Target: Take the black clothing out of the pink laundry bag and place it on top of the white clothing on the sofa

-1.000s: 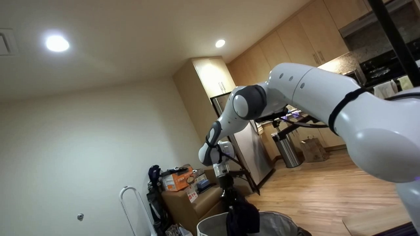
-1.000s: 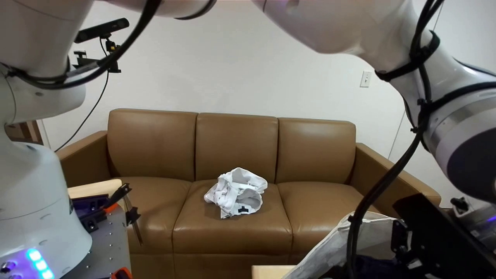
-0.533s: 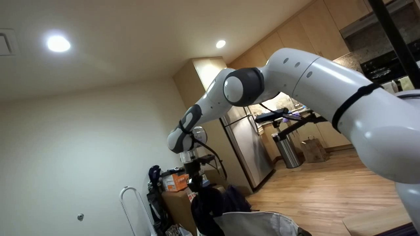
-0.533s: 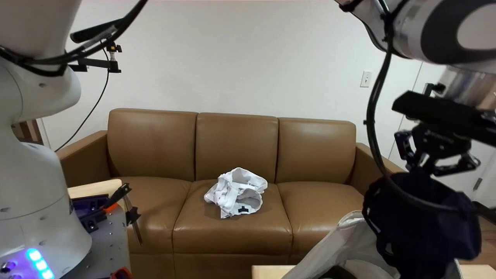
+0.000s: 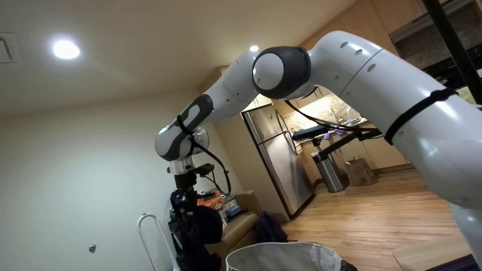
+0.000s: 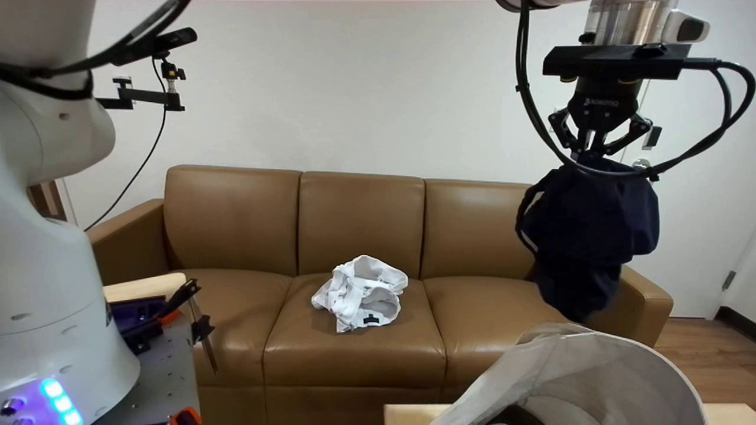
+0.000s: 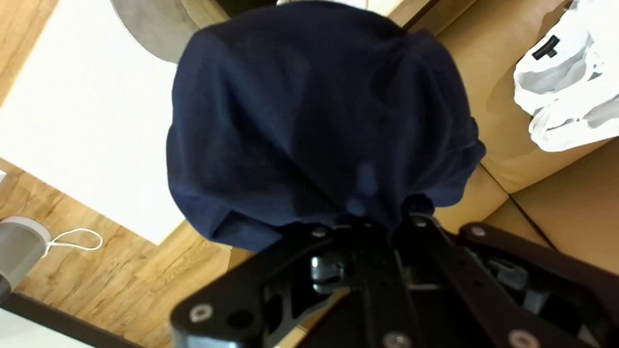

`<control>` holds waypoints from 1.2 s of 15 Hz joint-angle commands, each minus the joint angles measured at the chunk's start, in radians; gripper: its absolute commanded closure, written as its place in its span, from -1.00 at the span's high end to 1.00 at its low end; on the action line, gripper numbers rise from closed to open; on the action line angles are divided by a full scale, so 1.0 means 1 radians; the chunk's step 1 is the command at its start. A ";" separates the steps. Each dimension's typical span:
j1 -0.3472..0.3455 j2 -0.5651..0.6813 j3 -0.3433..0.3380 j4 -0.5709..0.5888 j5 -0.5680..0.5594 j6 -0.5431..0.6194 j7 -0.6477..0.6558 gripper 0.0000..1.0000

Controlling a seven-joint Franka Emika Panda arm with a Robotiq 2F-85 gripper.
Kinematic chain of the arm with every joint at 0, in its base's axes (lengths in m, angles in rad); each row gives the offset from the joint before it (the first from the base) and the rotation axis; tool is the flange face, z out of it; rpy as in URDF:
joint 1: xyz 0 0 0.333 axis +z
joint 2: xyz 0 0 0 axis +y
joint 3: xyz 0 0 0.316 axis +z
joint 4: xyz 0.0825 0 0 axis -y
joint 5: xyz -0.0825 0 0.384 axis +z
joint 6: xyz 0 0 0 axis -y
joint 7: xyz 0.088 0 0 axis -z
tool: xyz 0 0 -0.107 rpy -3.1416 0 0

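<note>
The black clothing, dark navy in this light, hangs bunched from my gripper in an exterior view (image 6: 590, 218). My gripper (image 6: 590, 152) is shut on its top. In the wrist view the cloth (image 7: 309, 121) spreads beyond the fingertips of the gripper (image 7: 387, 224). The laundry bag (image 6: 644, 360) looks off-white, not pink; it stands open, and the cloth's lower end shows above its rim. The white clothing (image 6: 360, 292) lies crumpled on the middle seat of the brown sofa (image 6: 354, 357), left of the gripper. It also shows in the wrist view (image 7: 566, 87).
A dark item (image 6: 514, 415) lies inside the bag. The sofa's armrest (image 6: 641, 304) is behind the hanging cloth. A light wooden surface (image 6: 413, 414) is beside the bag. A clamp (image 6: 202, 327) sits on the robot's mount. A black cable (image 6: 709, 139) loops around the gripper.
My gripper has risen from the bag, lifting the dark clothing out until it hangs above the rim. The arm has swung left in one exterior view. The white clothing has not moved.
</note>
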 commanded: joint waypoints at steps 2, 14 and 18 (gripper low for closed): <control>0.078 0.085 -0.098 0.069 0.156 -0.092 -0.113 -0.92; 0.409 0.204 -0.044 0.099 0.158 -0.073 -0.278 -0.89; 0.431 0.226 -0.036 0.121 0.156 -0.076 -0.314 -0.89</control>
